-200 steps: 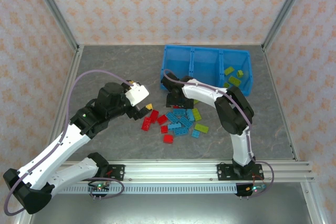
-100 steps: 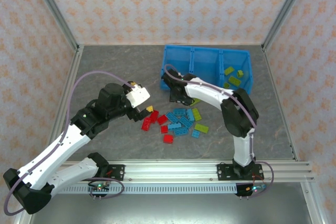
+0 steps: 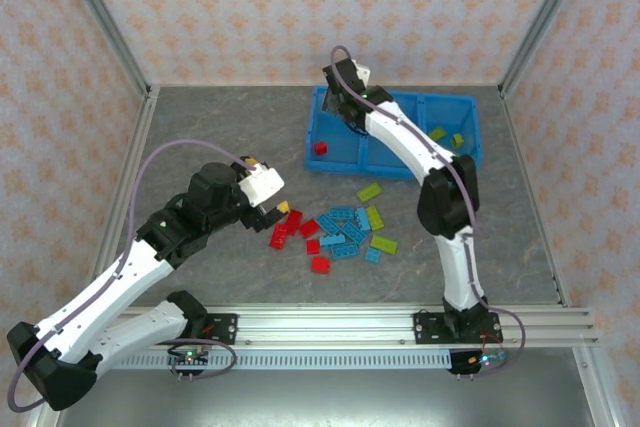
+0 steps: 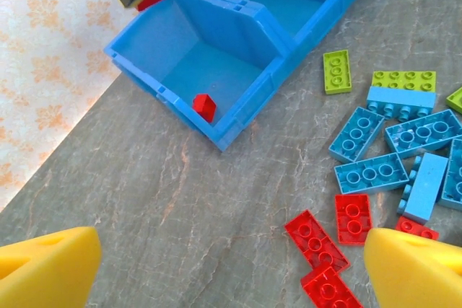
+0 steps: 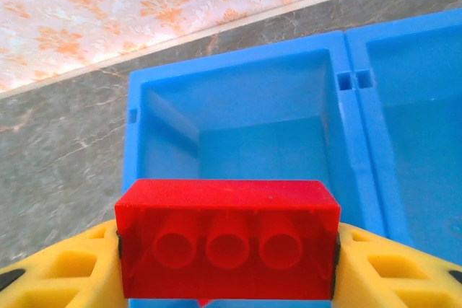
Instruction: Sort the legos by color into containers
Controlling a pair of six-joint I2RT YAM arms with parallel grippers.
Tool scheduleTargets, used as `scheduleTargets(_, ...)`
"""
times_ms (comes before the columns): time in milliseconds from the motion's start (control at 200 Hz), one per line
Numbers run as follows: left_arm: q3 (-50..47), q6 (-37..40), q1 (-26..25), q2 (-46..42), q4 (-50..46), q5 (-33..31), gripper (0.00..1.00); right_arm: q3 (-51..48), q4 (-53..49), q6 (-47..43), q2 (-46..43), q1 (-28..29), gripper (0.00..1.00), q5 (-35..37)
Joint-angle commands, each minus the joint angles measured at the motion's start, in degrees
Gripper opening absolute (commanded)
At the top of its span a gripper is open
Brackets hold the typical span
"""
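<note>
My right gripper is shut on a red lego, gripped by its two ends with its hollow underside facing the camera. It hangs above the far side of the left container of the blue tray. One small red lego lies in that container, also visible as the red lego. Green legos lie in the right container. My left gripper is open above bare table, just left of the loose red legos.
Loose blue legos, red legos and green legos lie scattered in front of the tray. The right arm stretches across the tray's middle. Patterned walls close in the table on three sides.
The right gripper closed on a red lego at the pile, lifted it and swung back over the tray's left container. The left arm has barely moved.
</note>
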Motion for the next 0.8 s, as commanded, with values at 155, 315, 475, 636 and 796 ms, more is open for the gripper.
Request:
scheduleTargets(155, -0.62, 0.1, -0.79, -0.21, 1.68, -2.69, 0.95, 10.29, -6.51, -2.38, 5.06, -0.38, 0.76, -3.43)
scheduleTargets(315, -0.52, -0.42, -0.83, 0.23, 1.65, -2.27, 0.95, 8.54, -8.76, -2.66, 0.61, -0.41, 0.8, -2.48)
scheduleTargets(475, -0.41, -0.47, -0.91, 0.93, 1.29, -2.04, 0.95, -4.81, -7.71, -2.03, -11.04, 0.06, 0.81, -3.18)
scheduleTargets(636, -0.1, 0.32, -1.09, 0.78, 0.3, -1.95, 0.95, -30.35, -2.41, -0.1, -27.84, 3.2, 0.78, -2.67)
scheduleTargets(796, -0.08, 0.36, -1.18, 1.36, 0.45, -0.25, 0.95, -41.32, -7.72, 7.61, -32.43, 9.63, 0.77, -6.38)
